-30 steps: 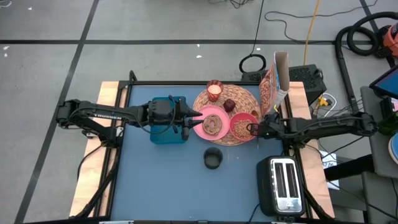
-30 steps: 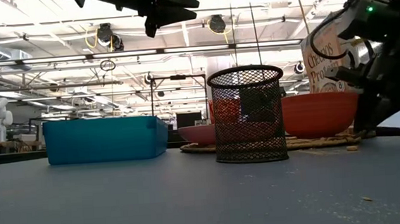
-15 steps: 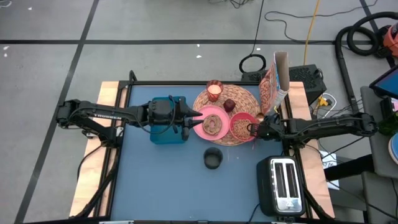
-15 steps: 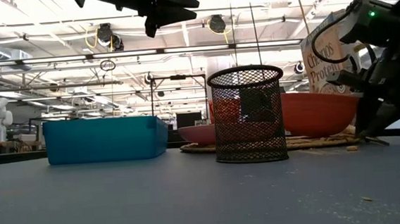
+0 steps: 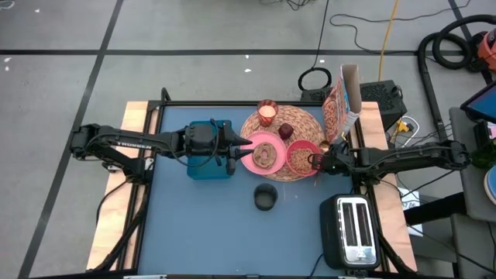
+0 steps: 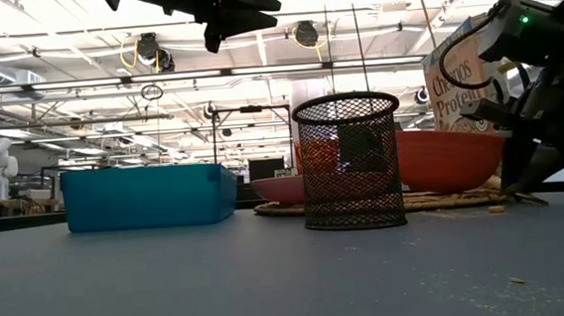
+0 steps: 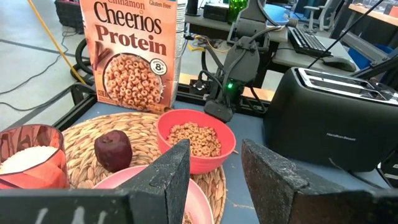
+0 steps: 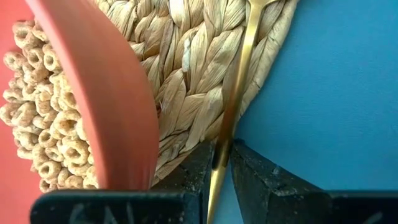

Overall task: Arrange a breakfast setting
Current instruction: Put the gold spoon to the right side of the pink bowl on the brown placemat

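The round straw placemat [image 5: 301, 124] lies at the table's far middle. On it stand the pink plate [image 5: 263, 153], the coral-red bowl [image 5: 302, 157] with cereal, the dark-red fruit [image 5: 285, 130] and the candle glass [image 5: 267, 112]. The Cheerios box [image 5: 339, 108] stands upright at the mat's right edge. My left gripper [image 5: 246, 146] hovers open above the plate's left rim [image 7: 214, 168]. My right gripper [image 5: 315, 161], low at the bowl's right side, is slightly open around a thin gold utensil [image 8: 242, 74]. The gold utensil's thin handle [image 8: 231, 118] lies between its two slightly parted fingertips. The fingers come from the table's right, slanting down, and lie along the handle. The handle runs over the placemat's woven edge [image 8: 193, 81] beside the bowl's wall [image 8: 118, 106]. Its far end is out of frame.
A black mesh cup [image 5: 266, 198] stands on the table near the middle. A teal bin [image 5: 209, 151] sits under my left arm. A black toaster [image 5: 353, 229] stands at the near right. The blue table [image 5: 201, 225] stretches toward the near edge.
My right gripper has tipped and sunk a little beside the bowl while opening slightly around the gold utensil, then has kept still.
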